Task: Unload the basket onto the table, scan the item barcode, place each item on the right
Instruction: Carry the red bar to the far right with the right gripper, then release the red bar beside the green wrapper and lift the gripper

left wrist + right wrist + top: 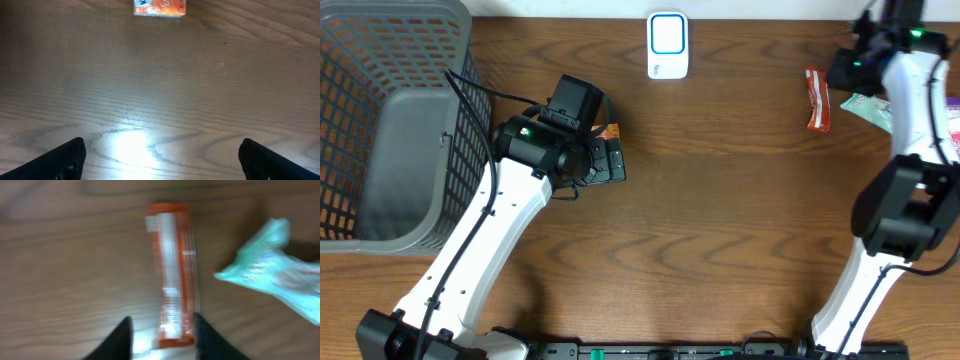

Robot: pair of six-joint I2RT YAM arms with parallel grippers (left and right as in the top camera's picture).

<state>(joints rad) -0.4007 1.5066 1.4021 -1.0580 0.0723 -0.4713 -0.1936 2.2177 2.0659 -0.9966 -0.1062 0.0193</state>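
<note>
Looking across: grey basket (380, 150) far left; left gripper (160, 150) spread wide above the table (160, 90); right gripper (162, 322) part-spread, high above the orange bar (172, 265) beside a teal packet (270, 275), not pinching; I'd close squarely, barcode left uncovered.

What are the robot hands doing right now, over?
Left gripper open, empty. Right gripper open, well above red bar, not clamped. Teal wrapper beside bar, apart.

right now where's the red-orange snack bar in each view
overhead: red-orange snack bar at upper right, lying on the table.
left wrist: not in it.
right wrist: centre of the picture, running top to bottom.
shared landmark: the teal packet just beside it.
</note>
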